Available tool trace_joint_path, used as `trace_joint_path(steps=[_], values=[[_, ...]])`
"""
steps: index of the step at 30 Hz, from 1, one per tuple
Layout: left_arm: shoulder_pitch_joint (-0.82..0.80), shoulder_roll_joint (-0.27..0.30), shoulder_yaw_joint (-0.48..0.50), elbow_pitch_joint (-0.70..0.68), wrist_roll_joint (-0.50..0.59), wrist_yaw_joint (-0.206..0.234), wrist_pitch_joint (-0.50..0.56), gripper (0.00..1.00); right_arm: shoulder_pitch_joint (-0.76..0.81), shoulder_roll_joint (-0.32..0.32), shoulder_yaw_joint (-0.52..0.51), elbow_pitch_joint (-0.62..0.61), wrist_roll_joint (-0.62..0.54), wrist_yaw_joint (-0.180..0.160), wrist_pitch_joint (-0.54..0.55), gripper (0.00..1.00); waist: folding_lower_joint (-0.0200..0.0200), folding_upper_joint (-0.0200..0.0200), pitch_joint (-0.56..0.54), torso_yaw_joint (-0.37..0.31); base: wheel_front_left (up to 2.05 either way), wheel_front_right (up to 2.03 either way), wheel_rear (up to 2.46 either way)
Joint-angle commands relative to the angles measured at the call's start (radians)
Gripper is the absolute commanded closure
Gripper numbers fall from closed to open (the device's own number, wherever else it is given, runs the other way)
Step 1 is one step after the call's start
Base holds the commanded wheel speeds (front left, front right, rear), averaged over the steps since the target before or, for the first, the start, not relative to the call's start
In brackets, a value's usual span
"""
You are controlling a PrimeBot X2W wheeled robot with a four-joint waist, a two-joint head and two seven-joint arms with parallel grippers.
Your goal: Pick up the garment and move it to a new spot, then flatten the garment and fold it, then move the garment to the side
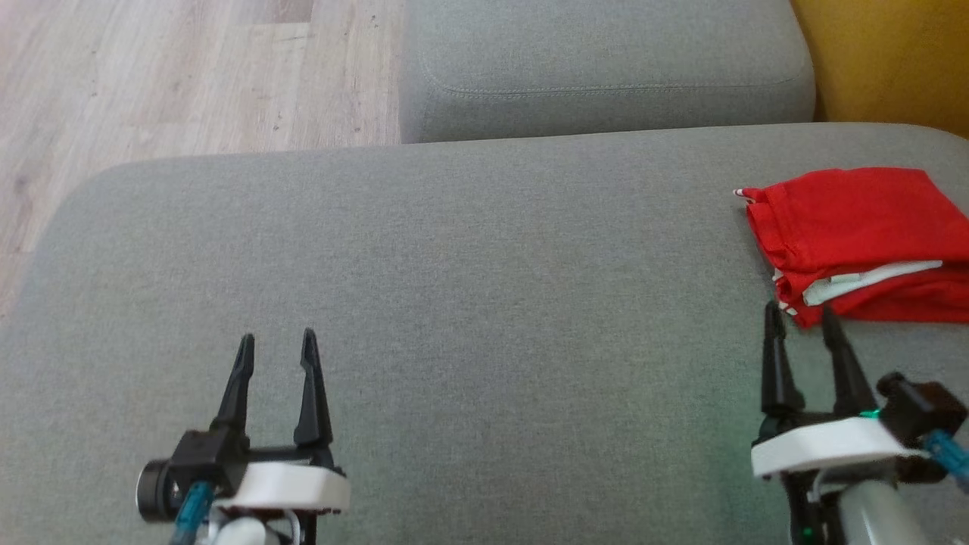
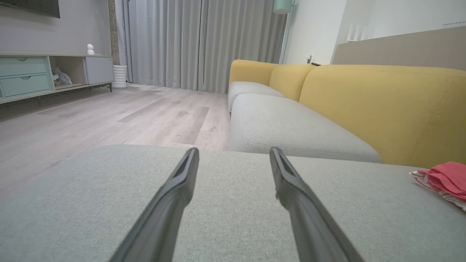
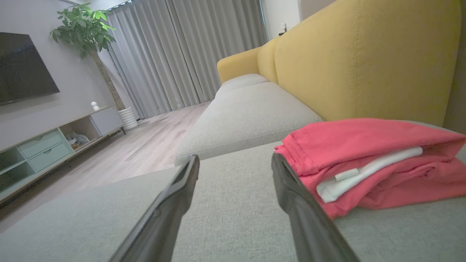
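The garment (image 1: 863,235) is red with a white band showing in its fold, and it lies folded at the right side of the grey sofa cushion (image 1: 469,288). My right gripper (image 1: 801,316) is open just in front of the garment's near left corner, its fingertips close to the cloth, nothing between them. In the right wrist view the garment (image 3: 371,160) lies just right of my open gripper (image 3: 235,162). My left gripper (image 1: 277,342) stands open over bare cushion at the lower left, far from the garment. The left wrist view shows the garment (image 2: 446,180) at the far right, beyond my open gripper (image 2: 234,153).
A second grey seat cushion (image 1: 606,68) lies beyond, with the yellow backrest (image 1: 893,60) at the right. Wooden floor (image 1: 174,76) runs along the left and far left. A TV cabinet (image 3: 54,145), curtains and a potted plant (image 3: 87,32) stand across the room.
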Motion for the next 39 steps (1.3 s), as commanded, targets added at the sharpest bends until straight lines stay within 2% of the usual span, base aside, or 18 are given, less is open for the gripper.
trace_joint_path(steps=[1, 15, 31, 39], values=[[-0.017, 0.004, 0.042, -0.031, 0.008, -0.001, -0.009, 0.0, -0.028, -0.001, 0.038, -0.039, -0.003, 0.007, -0.015, 0.0, 0.0001, 0.0, -0.001, -0.003, 0.0, 0.0, 0.0], [0.013, 0.004, 0.042, -0.062, -0.011, 0.0, -0.009, 0.0, 0.012, -0.001, 0.069, -0.065, -0.015, 0.007, -0.018, 0.0, 0.0001, 0.0, -0.014, -0.015, 0.0, 0.0, 0.0], [0.0, 0.004, 0.052, -0.03, -0.029, 0.008, -0.009, 0.0, 0.009, -0.001, 0.059, -0.061, 0.0, 0.007, -0.018, 0.0, 0.0001, 0.0, -0.012, -0.019, 0.0, 0.0, 0.0], [0.001, 0.004, 0.052, -0.016, -0.079, -0.018, -0.009, 0.0, 0.007, -0.001, 0.061, -0.054, 0.002, 0.007, -0.018, 0.0, 0.0001, 0.0, -0.013, -0.016, 0.0, 0.0, 0.0]])
